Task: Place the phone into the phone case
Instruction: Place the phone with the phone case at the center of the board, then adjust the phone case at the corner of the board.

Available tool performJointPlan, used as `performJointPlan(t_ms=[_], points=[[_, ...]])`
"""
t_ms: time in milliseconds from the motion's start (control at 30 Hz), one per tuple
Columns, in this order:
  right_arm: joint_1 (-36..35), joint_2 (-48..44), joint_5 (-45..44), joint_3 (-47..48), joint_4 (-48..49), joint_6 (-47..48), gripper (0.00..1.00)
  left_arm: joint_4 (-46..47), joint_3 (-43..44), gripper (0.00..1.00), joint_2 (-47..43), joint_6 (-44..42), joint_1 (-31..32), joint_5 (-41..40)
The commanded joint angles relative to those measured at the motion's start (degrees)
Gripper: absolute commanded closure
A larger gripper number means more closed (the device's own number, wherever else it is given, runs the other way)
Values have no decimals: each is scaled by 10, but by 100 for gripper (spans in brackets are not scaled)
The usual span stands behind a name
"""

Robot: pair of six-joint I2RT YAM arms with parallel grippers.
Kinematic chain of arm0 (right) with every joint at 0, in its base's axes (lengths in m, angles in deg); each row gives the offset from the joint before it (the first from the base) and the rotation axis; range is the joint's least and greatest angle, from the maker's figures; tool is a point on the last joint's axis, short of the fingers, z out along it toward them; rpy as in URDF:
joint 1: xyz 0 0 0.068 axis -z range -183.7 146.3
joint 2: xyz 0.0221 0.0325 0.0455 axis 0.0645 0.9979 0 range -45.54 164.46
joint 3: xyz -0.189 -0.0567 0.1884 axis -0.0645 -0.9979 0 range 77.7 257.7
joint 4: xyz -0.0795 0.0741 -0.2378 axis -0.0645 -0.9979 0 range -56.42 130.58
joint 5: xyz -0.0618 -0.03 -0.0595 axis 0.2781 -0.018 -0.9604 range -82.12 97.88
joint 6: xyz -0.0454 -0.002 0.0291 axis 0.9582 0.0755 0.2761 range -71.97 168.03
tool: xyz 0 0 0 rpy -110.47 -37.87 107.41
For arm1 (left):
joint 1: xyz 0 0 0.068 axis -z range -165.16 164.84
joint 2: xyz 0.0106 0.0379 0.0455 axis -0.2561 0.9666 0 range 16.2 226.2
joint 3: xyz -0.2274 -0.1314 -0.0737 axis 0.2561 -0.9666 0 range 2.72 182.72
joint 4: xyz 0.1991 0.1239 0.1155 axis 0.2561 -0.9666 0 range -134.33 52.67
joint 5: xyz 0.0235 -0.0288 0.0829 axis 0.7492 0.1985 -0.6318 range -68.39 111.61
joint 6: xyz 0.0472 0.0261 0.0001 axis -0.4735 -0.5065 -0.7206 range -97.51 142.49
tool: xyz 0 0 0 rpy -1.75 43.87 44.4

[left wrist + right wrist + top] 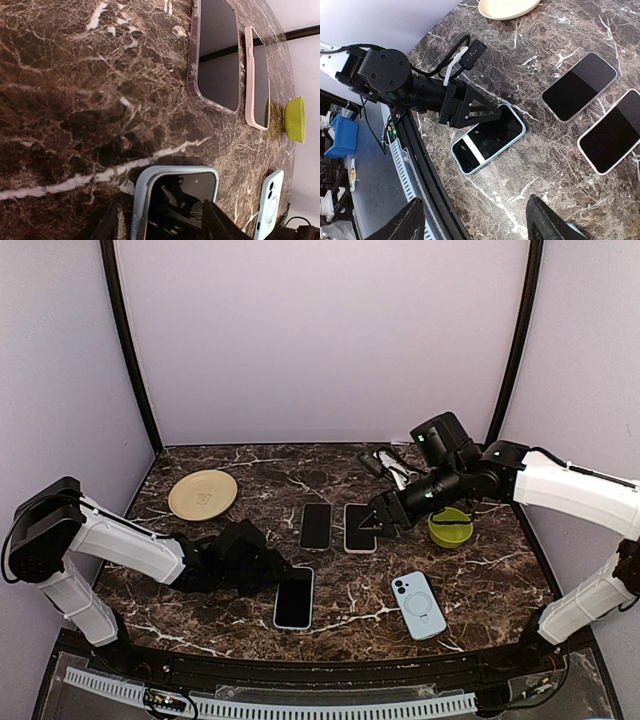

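**A:** From above, where is the phone lying?

**B:** The blue-rimmed phone with the dark screen [294,597] is lying face up on the dark marble-patterned table [480,580], near its front edge. The pale blue phone case with the white ring on its back [418,605] is lying apart from it, to the right. The left gripper [272,575] is sitting low at the phone's upper left corner.

**A:** And the other arm?

**B:** The right gripper [376,524] is hanging by a pink-edged phone [357,537], which is lying just beside a clear-cased phone [316,526]. A lime green bowl [451,527] is sitting right of them, and a round beige plate [203,494] is sitting far left.

**A:** What is the left wrist camera showing?

**B:** Its fingers [220,225] are standing apart, straddling the phone's end. A gap is showing on one side, so the jaws are open, not clamping.

**A:** And the right wrist camera?

**B:** Its fingers [415,220] are standing wide apart with only table between them, so it is open and holding nothing. In that view the left gripper's tips are sitting at the phone's edge.
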Motion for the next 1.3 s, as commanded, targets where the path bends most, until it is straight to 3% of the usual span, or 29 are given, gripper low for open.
performJointPlan(t_ms=[0,133,367,433,533,633,1033,1200,1267], points=[[-9,-22,4,22,6,9,31,-69,4,40,-7,-19,-2,-28],[-10,-25,-41,26,-10,5,31,-94,18,40,-20,-44,-1,-56],[-10,13,-278,36,-141,-81,30,-106,46,37,-74,-153,11,-127],[-10,15,-319,13,-158,-109,23,-107,53,32,-90,-194,16,-151],[-10,11,-369,-37,-163,-154,5,-112,63,21,-109,-244,20,-171],[-17,16,-374,-76,-158,-189,1,-123,75,12,-116,-285,24,-187],[-59,27,-325,-199,-91,-276,2,-103,76,12,-96,-303,35,-160],[-67,34,-299,-216,-44,-280,6,-97,78,12,-89,-306,36,-148],[-70,41,-282,-225,-28,-283,14,-97,78,12,-88,-306,36,-147]])
